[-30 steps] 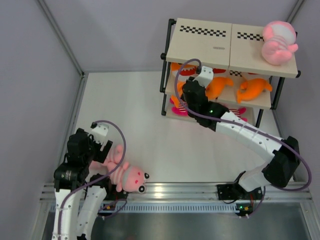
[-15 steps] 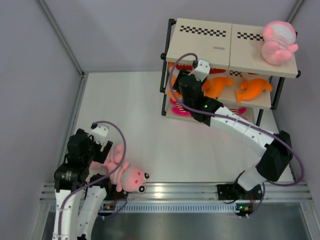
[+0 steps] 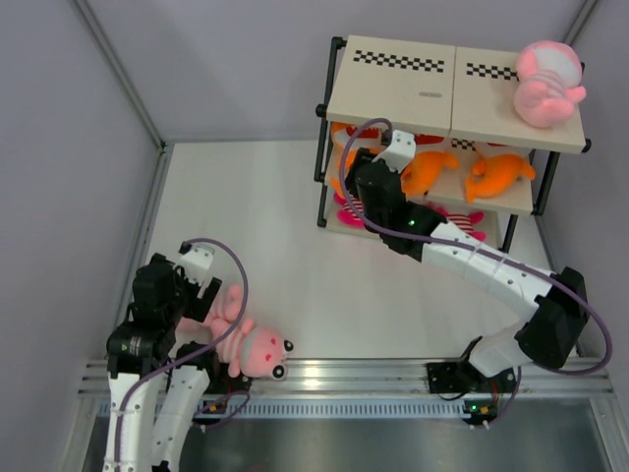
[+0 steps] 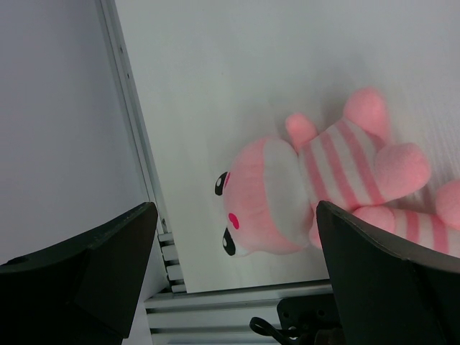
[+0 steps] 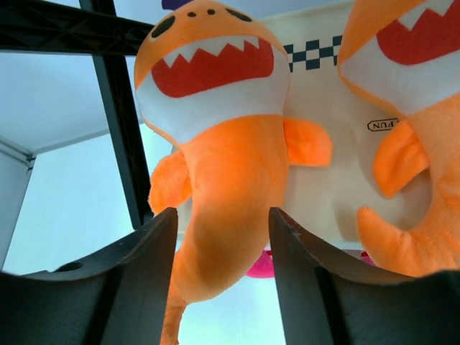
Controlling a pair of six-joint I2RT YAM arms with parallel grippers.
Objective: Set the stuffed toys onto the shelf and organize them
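Pink striped doll [image 3: 246, 344]: lies on bench [image 3: 285, 226], below left tool [image 4: 235, 208], tool wide, holding nothing | orange shark [image 5: 215, 180]: shelf [image 3: 393, 93], middle tier, left end; right tool [image 5: 223, 223] parted astride its tail | second pink doll [image 3: 545, 84]: top tier, right end
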